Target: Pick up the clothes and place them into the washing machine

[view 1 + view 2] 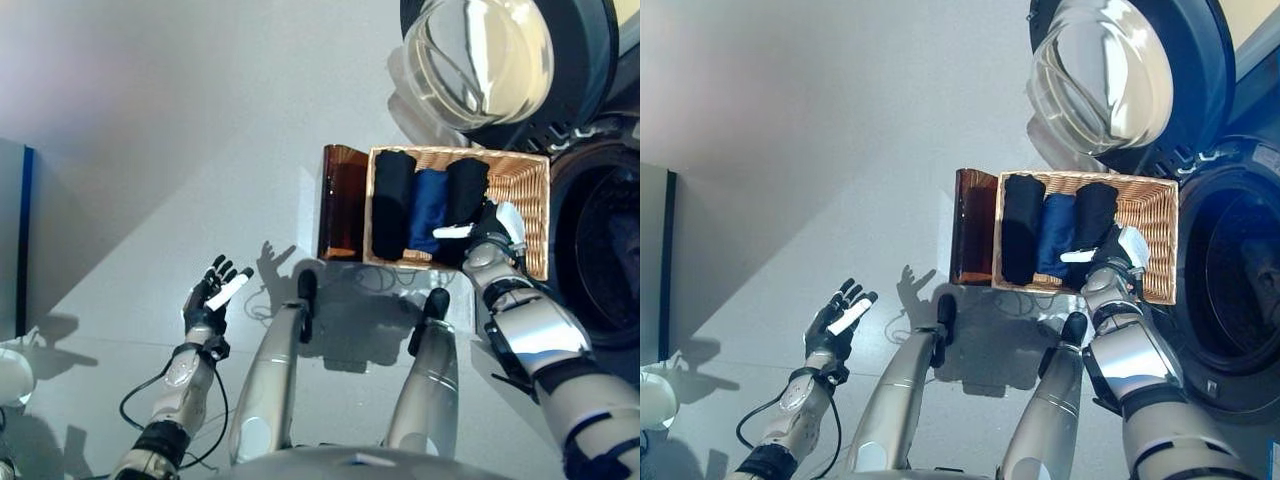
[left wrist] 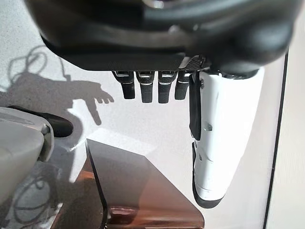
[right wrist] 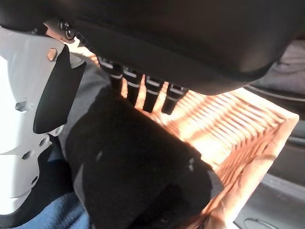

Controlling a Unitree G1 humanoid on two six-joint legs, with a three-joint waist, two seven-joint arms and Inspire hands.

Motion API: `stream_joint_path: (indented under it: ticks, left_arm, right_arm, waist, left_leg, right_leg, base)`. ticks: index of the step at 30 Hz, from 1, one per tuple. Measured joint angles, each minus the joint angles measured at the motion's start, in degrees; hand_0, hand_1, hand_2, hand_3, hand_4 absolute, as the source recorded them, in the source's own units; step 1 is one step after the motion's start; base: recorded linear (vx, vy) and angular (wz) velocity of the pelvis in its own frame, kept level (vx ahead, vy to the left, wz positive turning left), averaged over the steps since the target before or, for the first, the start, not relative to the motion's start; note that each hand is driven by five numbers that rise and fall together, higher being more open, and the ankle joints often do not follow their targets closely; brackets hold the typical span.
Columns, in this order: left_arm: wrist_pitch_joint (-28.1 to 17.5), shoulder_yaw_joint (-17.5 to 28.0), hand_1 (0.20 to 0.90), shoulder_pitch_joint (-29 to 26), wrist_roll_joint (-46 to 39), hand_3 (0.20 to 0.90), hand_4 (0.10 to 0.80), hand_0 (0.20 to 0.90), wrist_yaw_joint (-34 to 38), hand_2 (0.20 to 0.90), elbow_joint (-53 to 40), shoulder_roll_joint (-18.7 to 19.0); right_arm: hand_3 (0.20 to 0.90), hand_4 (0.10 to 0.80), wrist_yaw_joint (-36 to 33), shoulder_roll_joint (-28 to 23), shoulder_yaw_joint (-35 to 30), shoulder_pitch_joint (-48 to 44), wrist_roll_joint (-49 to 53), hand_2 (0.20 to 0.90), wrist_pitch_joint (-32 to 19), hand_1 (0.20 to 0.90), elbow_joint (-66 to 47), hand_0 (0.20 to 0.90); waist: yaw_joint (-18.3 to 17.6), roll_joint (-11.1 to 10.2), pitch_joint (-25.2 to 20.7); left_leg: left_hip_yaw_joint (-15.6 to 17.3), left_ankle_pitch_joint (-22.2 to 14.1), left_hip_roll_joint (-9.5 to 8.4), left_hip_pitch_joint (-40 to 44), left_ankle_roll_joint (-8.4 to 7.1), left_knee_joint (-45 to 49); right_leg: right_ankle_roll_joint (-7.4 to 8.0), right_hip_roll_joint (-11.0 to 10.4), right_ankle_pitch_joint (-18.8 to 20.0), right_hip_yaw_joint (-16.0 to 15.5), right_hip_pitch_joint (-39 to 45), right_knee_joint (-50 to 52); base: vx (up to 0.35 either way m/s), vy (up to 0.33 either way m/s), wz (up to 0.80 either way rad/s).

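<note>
1. Right hand [image 1: 1118,252] sits inside the wicker basket [image 1: 1156,230], over the near end of the black roll nearest the washing machine [image 1: 1095,215]. In the right wrist view its fingers [image 3: 143,90] reach down on the far side of that roll [image 3: 138,176] and its white-covered thumb [image 3: 24,143] stands on the other side; they have not closed on the cloth.
2. Left hand [image 1: 212,293] is held out over the floor [image 1: 150,150], well apart from the basket, fingers straight and spread, white-covered thumb extended, holding nothing. The left wrist view confirms this: fingers [image 2: 147,88] straight, thumb [image 2: 224,138] clear of them.
3. Clothes: three rolled items lie side by side in the basket, touching one another. A second black roll [image 1: 393,205] lies at the end nearest the brown panel, a blue roll [image 1: 428,210] in the middle, and the black roll under the right hand on the machine side. The part of the basket towards the machine shows bare wicker.
4. Brown panel [image 1: 342,205] stands against the basket's side away from the machine.
5. Washing machine [image 1: 1240,290] stands just beside the basket, its drum opening dark. Its round glass door [image 1: 1105,75] is swung open, showing beyond the basket.
</note>
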Motion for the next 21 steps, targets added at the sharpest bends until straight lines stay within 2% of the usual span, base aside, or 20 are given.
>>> stream_joint_path:
  ticks: [1,2,3,9,21]
  left_arm:
    - [0.0,0.0,0.900,0.5,-0.1,0.900,0.800,0.900,0.0,0.900,-0.8,0.2]
    - [0.0,0.0,0.900,1.0,-0.2,0.900,0.800,0.900,0.0,0.900,-1.5,0.5]
    - [0.0,0.0,0.900,1.8,-0.3,0.900,0.800,0.900,0.0,0.900,-2.4,0.7]
    - [0.0,-0.1,0.900,2.2,-0.3,0.900,0.800,0.900,-0.1,0.900,-2.8,0.9]
    - [0.0,-0.1,0.900,2.3,-0.3,0.900,0.800,0.900,-0.1,0.900,-2.8,1.1]
  right_arm:
    - [0.801,0.729,-0.1,-0.1,0.0,-0.1,0.0,0.801,0.1,0.801,0.0,0.801]
    - [0.540,0.543,-0.2,-0.1,0.0,-0.2,-0.1,0.540,0.3,0.540,0.0,0.540]
    - [0.200,0.300,-0.6,-0.2,0.0,-0.3,-0.4,0.200,0.7,0.200,0.0,0.200]
    - [0.200,0.300,-1.1,-1.8,0.1,-0.9,-1.1,0.200,0.9,0.200,0.0,0.200]
    - [0.200,0.300,-0.8,-1.8,0.0,-0.9,-1.1,0.200,1.0,0.200,0.1,0.200]
  waist:
    - [0.1,0.2,-0.1]
    - [0.3,0.2,-0.1]
    - [0.4,0.5,-0.4]
    - [0.6,1.0,-0.7]
    - [0.7,1.0,-0.7]
  left_leg:
    - [0.1,0.0,-0.04,-0.4,0.10,0.0]
    - [0.2,-0.1,-0.04,-0.7,0.12,0.3]
    - [0.3,-0.2,-0.12,-1.5,0.14,0.9]
    - [0.3,-0.3,-0.09,-2.7,0.11,2.3]
    - [0.3,-0.3,-0.01,-2.6,0.07,2.2]
  right_leg:
    - [-0.01,0.0,0.0,0.3,-0.6,0.2]
    - [0.00,0.1,0.0,0.7,-1.2,0.6]
    - [0.02,0.1,0.0,0.9,-2.0,0.9]
    - [0.19,0.1,-0.3,1.3,-3.1,2.1]
    - [0.18,0.1,-0.3,1.3,-3.1,2.1]
  base:
    - [-0.062,0.035,-0.07]
    - [-0.046,0.028,-0.06]
    - [-0.033,0.018,-0.07]
    - [0.000,0.000,0.00]
    - [0.000,0.000,0.00]
